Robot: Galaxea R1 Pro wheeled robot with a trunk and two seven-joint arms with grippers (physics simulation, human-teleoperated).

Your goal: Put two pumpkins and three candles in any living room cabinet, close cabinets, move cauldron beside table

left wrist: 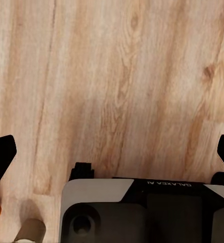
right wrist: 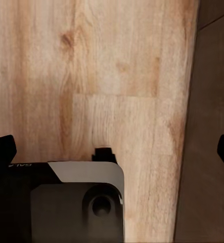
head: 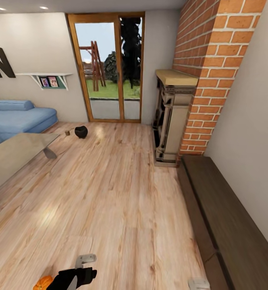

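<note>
The cauldron (head: 81, 131) stood on the floor (head: 109, 193) just beyond the table's (head: 13, 155) far corner. One pumpkin (head: 43, 283) lay on the floor beside the left hand (head: 75, 278). The cabinet (head: 226, 225) appeared shut. Both hands were spread wide, grasping nothing; stowing was judged hardly begun.

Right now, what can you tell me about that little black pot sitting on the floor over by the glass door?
The cauldron is a small, squat black pot with a rounded body and a wider open mouth, matte and dark like iron. It stands upright on the light wooden floor, in front of the glass door, just beyond the far corner of the glossy grey table. A tiny brownish object lies beside it, too small to identify. Nothing else touches it.
</note>
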